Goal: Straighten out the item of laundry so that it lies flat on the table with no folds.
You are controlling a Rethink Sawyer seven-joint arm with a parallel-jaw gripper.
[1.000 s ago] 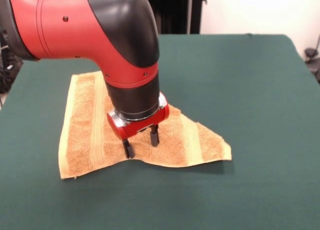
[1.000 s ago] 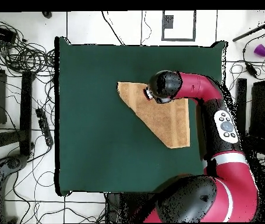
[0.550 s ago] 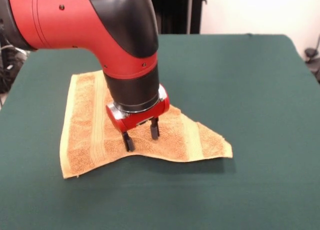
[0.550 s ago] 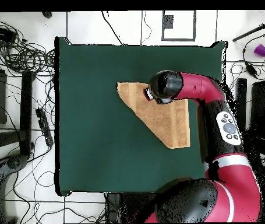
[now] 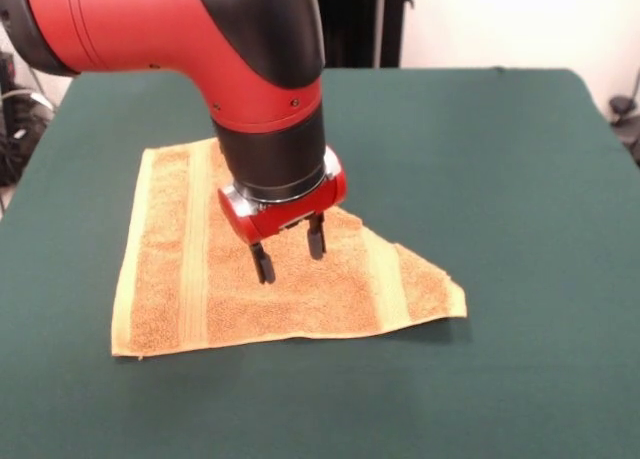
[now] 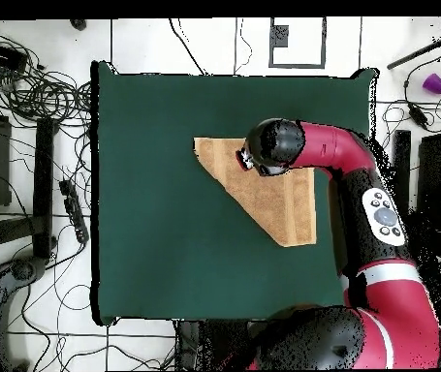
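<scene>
The item of laundry [image 5: 300,301] is an orange-yellow terry towel across the middle of the dark green table [image 5: 500,179]. Its far right corner is folded over, so a slanted edge runs down to a point at the right. My gripper [image 5: 289,251] hangs open just above the towel's middle, with nothing between its fingers [image 5: 262,264]. From overhead the towel [image 6: 267,199] looks roughly triangular on the table [image 6: 166,194]. The arm's wrist covers the towel's top edge and most of the gripper [image 6: 248,158].
The red arm [image 6: 360,184] reaches in along the table's right side in the overhead view. Cables [image 6: 40,97] and a purple object [image 6: 434,82] lie on the floor around the table.
The gripper has risen off the towel's near edge. That edge, drawn inward before, now lies straighter and flatter, and the near left corner has shifted outward.
</scene>
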